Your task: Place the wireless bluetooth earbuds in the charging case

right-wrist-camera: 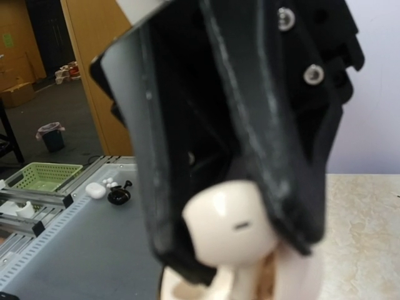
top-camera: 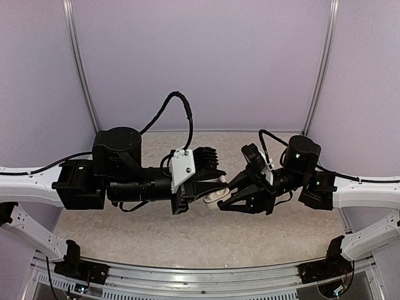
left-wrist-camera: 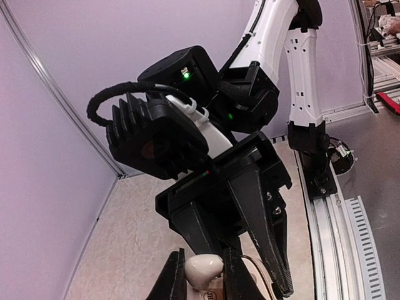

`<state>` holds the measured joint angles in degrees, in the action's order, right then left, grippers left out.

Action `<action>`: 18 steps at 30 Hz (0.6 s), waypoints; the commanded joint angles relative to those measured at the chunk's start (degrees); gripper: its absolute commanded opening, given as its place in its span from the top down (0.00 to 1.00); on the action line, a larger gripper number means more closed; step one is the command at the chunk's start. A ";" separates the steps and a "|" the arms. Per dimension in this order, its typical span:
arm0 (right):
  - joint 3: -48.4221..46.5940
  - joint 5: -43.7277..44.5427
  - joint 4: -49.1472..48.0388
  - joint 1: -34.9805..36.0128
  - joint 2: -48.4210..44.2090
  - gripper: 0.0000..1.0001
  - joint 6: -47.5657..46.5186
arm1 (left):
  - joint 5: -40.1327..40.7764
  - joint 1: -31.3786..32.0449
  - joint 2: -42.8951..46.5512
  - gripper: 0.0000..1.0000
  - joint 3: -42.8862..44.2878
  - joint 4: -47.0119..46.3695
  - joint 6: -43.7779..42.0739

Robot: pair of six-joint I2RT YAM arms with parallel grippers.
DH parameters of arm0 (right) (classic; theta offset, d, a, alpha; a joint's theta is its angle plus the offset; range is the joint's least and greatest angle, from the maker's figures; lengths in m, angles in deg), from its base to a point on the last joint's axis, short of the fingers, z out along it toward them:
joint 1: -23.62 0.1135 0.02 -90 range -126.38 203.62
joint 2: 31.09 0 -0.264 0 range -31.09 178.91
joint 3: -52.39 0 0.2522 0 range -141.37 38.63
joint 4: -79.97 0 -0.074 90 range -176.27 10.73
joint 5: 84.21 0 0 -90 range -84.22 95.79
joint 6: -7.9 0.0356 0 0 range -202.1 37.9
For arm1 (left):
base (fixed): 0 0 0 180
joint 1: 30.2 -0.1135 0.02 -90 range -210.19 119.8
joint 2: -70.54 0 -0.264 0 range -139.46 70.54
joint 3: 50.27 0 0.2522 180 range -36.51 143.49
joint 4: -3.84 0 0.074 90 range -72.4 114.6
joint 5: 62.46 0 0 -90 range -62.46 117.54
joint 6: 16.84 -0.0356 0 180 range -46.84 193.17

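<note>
Mid-task: left end effector (left-wrist-camera: pixel 201 284) grips an earbud (left-wrist-camera: pixel 203 267) aloft at top-view centre, right end effector (top-camera: pixel 224 197) closed at its 3 o'clock, contents can't tell; no earbuds visibly seated, insertion likely not yet done.

A robotics lab: purple-walled test booth (top-camera: pixel 200 62), aluminium rail (top-camera: pixel 206 278), a green crate (right-wrist-camera: pixel 44 176) on a workbench beyond.

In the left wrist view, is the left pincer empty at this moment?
No, a rounded white earbud sits clamped inside the left pincer, well above the table.
</note>
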<state>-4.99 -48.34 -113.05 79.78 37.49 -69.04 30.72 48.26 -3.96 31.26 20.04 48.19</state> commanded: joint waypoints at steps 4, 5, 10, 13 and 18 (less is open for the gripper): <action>-2.10 -1.07 -1.64 0.34 0.46 1.00 0.37 | -1.30 1.07 0.55 0.92 -0.63 -0.50 -0.03; -2.09 -1.02 -1.61 0.35 0.42 1.00 0.43 | -1.07 1.25 0.38 0.92 -0.50 -0.37 -0.14; -2.11 -1.07 -1.51 0.35 0.18 1.00 0.19 | -0.08 1.35 -0.16 0.92 -0.44 -0.17 -0.34; -2.08 -1.11 -1.59 0.32 -0.06 1.00 0.33 | 1.09 1.35 -0.35 0.92 -0.70 -0.23 -0.43; -2.09 -1.84 -1.93 0.33 -0.03 1.00 0.06 | 3.29 1.35 -1.06 0.92 -0.53 -0.47 -0.43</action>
<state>-5.40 -48.67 -113.01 79.78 37.77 -68.97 31.49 49.35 -4.00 31.26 19.75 48.22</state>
